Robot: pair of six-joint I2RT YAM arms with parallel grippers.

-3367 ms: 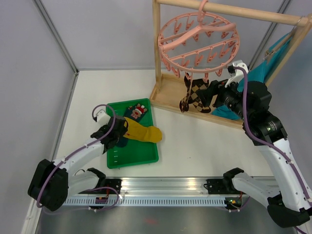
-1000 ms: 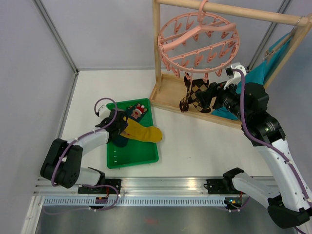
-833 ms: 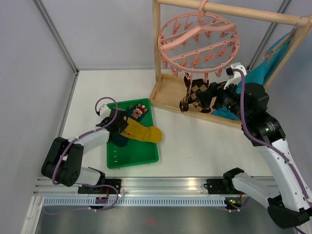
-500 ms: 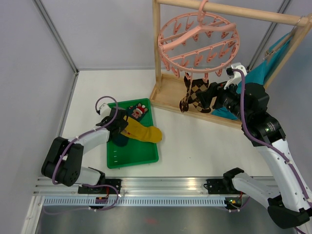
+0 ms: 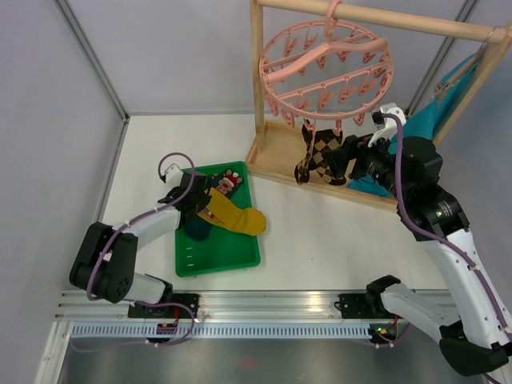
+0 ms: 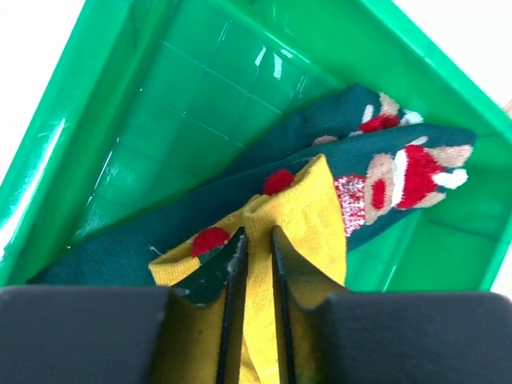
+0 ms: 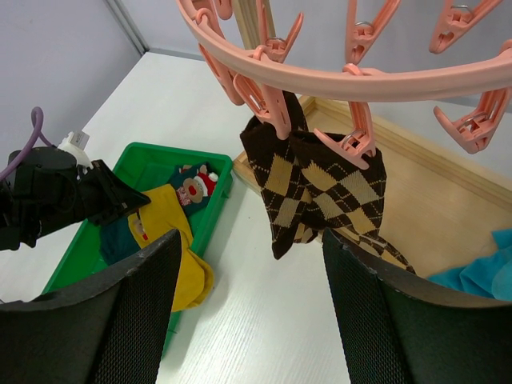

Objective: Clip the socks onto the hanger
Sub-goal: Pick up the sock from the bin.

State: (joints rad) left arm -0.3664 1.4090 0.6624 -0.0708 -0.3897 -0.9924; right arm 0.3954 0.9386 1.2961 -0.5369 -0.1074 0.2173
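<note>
The pink round hanger (image 5: 324,68) hangs from the wooden rack; its ring also shows in the right wrist view (image 7: 352,76). Two brown-and-tan argyle socks (image 5: 322,156) hang from its clips (image 7: 320,184). In the green tray (image 5: 240,254) lie a mustard-yellow sock (image 5: 234,216) and dark teal socks with red-white figures (image 5: 226,183). My left gripper (image 5: 200,203) is shut on a fold of the yellow sock's cuff (image 6: 300,212), low in the tray. My right gripper (image 5: 340,160) is open and empty beside the hanging argyle socks.
The wooden rack frame (image 5: 258,80) stands on a wooden base (image 5: 276,156) at the back right. A large teal cloth (image 5: 436,108) hangs on its right side. Grey walls close in the left and back of the white table.
My left gripper has shifted slightly up and right in the tray and closed on the yellow sock. The right arm has barely moved.
</note>
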